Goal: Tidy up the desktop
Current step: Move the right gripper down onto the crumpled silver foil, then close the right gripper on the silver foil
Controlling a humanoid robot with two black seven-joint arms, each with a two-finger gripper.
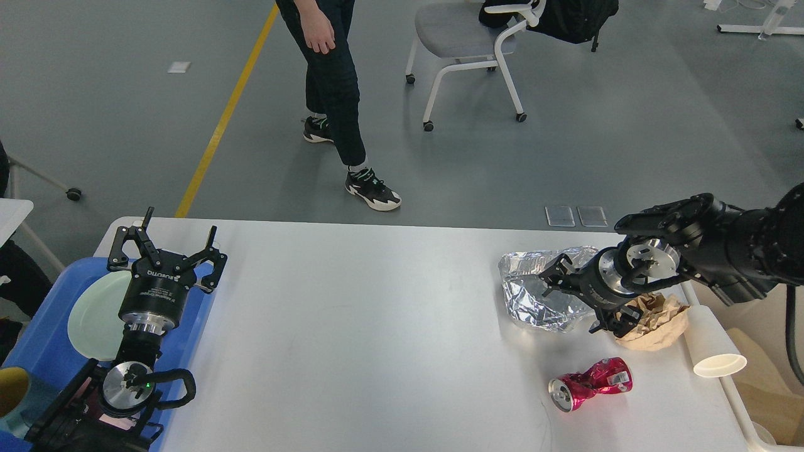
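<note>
In the room, by size:
- desktop [377,339]: white, wide, litter clustered at its right end.
- foil wad [534,295]: just left of the right gripper [575,301], jaws spread around its right edge; nearer arm.
- left gripper [166,254]: spread wide, empty, marked "ROBOTIQ", over the blue tray [38,339].
- crushed red can [590,383]: lying crosswise, writing unreadable.

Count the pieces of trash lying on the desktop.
4: crumpled foil under the right gripper, brown paper wad beside it, crushed red can nearer, paper cup at the right edge.
</note>
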